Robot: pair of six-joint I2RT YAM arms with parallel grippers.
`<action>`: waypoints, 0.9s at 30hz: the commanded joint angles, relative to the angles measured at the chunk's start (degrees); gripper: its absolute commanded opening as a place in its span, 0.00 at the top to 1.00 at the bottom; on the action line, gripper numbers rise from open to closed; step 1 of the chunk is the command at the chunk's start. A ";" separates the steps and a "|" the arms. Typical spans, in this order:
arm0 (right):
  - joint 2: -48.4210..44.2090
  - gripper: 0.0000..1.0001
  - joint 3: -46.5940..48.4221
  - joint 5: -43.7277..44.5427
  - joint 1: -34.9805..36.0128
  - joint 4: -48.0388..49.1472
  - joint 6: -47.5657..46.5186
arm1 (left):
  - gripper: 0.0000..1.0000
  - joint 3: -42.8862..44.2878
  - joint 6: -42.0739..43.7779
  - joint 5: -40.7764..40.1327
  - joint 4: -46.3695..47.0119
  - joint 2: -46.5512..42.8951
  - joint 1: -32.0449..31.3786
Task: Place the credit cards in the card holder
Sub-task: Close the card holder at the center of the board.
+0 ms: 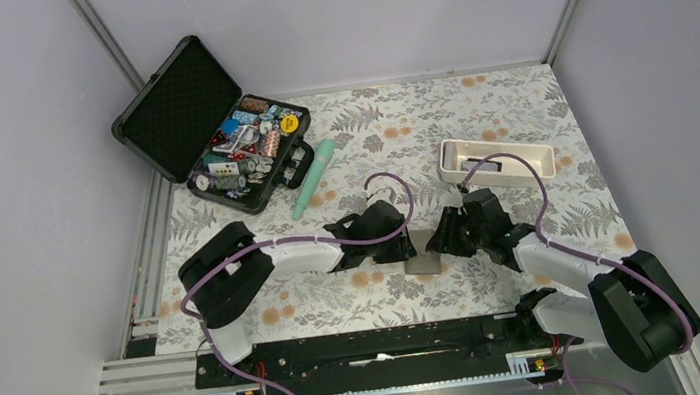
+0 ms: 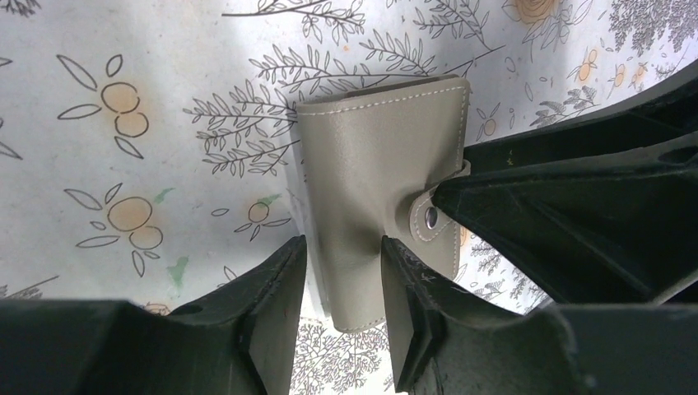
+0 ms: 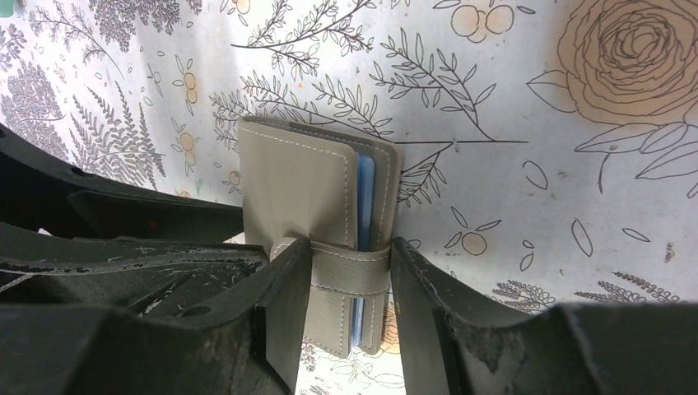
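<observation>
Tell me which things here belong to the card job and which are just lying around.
Job: card holder; credit cards in the white tray.
Lying about: open black case of odds and ends; mint-green tube.

There are two robot arms, each carrying one end effector: the left end effector [image 2: 344,271] and the right end effector [image 3: 350,271], each with two fingers. One grey-brown card holder [image 3: 300,189] lies on the single flower-patterned worktop [image 1: 516,107]. It has one strap and one metal snap button [image 2: 429,217]. The bluish edge of its clear plastic sleeves [image 3: 365,197] shows inside it; whether any cards sit in them cannot be told. One black hard case [image 1: 176,108] stands open, and the small items in it are too many and too small to count. There is one mint-green tube [image 1: 314,177]. One white oblong tray [image 1: 449,152] holds the credit cards.
</observation>
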 commanded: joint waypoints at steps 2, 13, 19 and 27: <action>-0.68 0.53 -0.93 3.04 0.54 -1.43 -0.06 | 0.59 0.05 -0.17 -2.44 -1.67 -4.56 -0.30; -1.14 0.53 -1.13 3.84 0.92 -1.47 0.22 | 0.53 0.86 -1.07 -0.44 1.03 -4.59 -0.30; -0.93 0.53 -1.01 3.93 1.07 -1.46 0.22 | 0.48 2.52 -0.62 -0.48 0.94 -1.67 -0.30; -0.92 0.53 -0.92 4.08 1.28 -1.53 0.17 | 0.42 3.66 -0.31 -0.09 1.88 0.33 -0.31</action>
